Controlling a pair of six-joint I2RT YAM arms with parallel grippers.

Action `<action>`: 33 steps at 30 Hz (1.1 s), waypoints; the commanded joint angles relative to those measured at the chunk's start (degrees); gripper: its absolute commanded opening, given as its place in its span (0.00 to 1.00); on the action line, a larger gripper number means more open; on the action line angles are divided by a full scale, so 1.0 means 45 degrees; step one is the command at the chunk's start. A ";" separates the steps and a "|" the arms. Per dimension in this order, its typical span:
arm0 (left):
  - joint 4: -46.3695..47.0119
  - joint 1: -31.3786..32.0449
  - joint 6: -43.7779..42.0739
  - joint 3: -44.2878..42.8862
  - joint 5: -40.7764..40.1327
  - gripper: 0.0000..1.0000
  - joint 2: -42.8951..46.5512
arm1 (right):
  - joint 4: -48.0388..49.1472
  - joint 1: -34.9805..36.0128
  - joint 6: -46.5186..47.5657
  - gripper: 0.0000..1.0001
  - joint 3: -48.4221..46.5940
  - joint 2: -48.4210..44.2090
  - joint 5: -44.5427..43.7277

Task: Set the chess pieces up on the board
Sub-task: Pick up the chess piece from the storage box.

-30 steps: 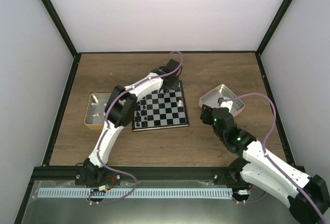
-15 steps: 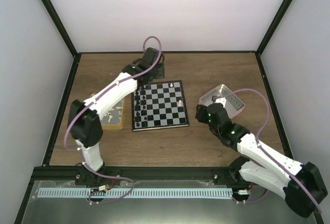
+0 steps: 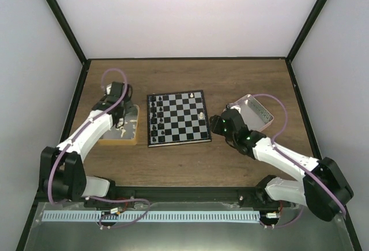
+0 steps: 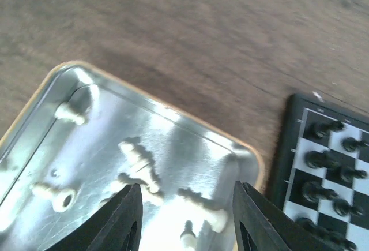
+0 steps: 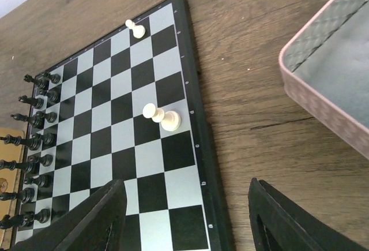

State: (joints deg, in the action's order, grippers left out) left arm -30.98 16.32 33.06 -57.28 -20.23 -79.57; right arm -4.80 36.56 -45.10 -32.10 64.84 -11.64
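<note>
The board (image 3: 181, 125) lies mid-table. Black chess pieces (image 3: 154, 117) stand in two columns along its left side, and also show in the right wrist view (image 5: 34, 130). Two cream pawns (image 5: 161, 116) (image 5: 136, 29) stand near its right edge. My left gripper (image 3: 122, 125) hangs open and empty over the tan tray (image 3: 118, 139). Several cream pieces (image 4: 138, 158) lie in the tray, some between my left gripper's (image 4: 187, 216) fingers. My right gripper (image 3: 216, 125) is open and empty, low over the board's near right edge (image 5: 199, 147).
A pink tray (image 3: 256, 112) stands right of the board; the part seen in the right wrist view (image 5: 328, 72) holds nothing. Dark frame posts and white walls bound the table. Bare wood lies behind and in front of the board.
My left arm swung from the board's far edge leftward and now hangs over the tan tray. My right gripper moved left from the pink tray to the board's right edge.
</note>
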 commanded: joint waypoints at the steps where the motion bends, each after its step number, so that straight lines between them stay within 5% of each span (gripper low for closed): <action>1: 0.1222 -0.1491 0.0674 0.1159 0.1475 0.46 0.0442 | 0.0434 -0.0057 -0.0066 0.59 -0.0952 0.0612 0.0541; 7: 0.2074 -0.2748 0.1146 0.1488 0.3376 0.46 -0.0894 | 0.0414 -0.0057 0.0055 0.59 -0.1083 0.0772 0.0702; 23: 0.3142 -0.3134 0.2302 0.1922 0.2932 0.37 -0.3163 | 0.0480 -0.0052 0.0472 0.58 -0.1169 0.0915 0.0882; 33: 0.3292 -0.3177 0.2170 0.1483 0.3375 0.18 -0.3916 | 0.0475 -0.0056 0.0453 0.57 -0.1143 0.0813 0.1037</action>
State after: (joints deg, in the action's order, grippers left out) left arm -16.19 2.35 43.03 -49.95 -6.35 -96.12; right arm -3.36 36.56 -43.35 -35.11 68.88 -7.44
